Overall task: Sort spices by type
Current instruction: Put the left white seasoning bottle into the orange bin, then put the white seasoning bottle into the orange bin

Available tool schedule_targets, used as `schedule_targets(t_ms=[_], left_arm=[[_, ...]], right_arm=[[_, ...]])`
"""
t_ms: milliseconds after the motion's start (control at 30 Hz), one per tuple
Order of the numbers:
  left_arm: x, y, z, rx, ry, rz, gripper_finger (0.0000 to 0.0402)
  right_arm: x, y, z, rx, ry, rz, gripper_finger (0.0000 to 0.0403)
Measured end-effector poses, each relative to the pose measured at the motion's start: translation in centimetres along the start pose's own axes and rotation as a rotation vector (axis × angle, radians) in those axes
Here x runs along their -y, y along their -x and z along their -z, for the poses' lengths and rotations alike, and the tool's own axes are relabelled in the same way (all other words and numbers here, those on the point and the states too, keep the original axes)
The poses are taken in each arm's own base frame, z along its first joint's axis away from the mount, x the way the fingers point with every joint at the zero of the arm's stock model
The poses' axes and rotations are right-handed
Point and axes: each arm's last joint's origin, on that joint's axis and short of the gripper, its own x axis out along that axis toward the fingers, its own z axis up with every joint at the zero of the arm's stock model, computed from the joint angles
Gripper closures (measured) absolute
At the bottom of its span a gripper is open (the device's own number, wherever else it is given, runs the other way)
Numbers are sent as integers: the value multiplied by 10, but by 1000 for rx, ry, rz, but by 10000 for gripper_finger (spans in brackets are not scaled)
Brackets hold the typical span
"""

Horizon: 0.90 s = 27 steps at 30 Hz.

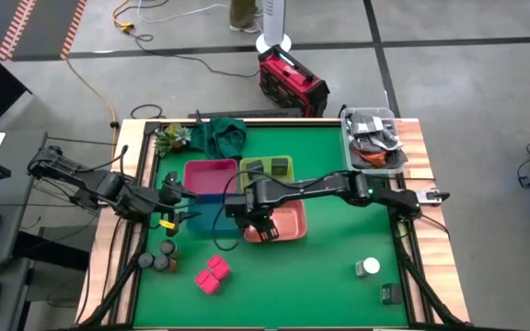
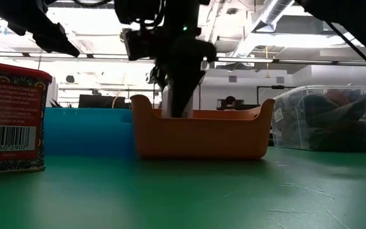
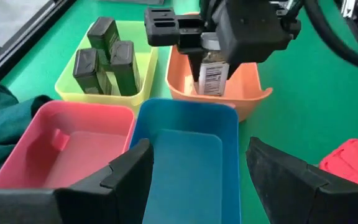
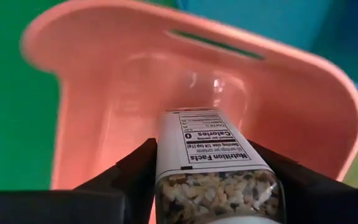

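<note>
Two dark jointed arms (image 1: 320, 187) with black angular pincer fingers (image 3: 294, 177)

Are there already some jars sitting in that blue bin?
No. In the left wrist view the blue bin shows only its bare floor, while the dark jars stand in the yellow bin.

A clear spice jar (image 4: 213, 168) carries a white label reading "Nutrition Facts", with "Calories" and "0" beside it, seen upside down. A red tin (image 2: 11, 117) shows a barcode over digits that look like "0060 2907".
</note>
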Motion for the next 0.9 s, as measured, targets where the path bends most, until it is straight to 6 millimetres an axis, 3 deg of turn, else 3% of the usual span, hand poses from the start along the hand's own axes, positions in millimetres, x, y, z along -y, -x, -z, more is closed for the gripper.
schedule_targets(t_ms=[133,267,633,800,900], left_arm=[[0,0,1,-6,-1,-2,157],[0,0,1,-5,-1,-1,157],[0,0,1,-4,-3,-1,157],[0,0,1,-5,0,-1,157],[0,0,1,-5,-4,-1,157]], right_arm=[[1,-10,1,-30,-12,-10,117],[1,-6,0,-15,-9,-24,88],[-4,56,22,-14,-124,-4,58],[-18,76,39,-106,-267,-3,58],[-37,82,45,-115,-291,7,58]])
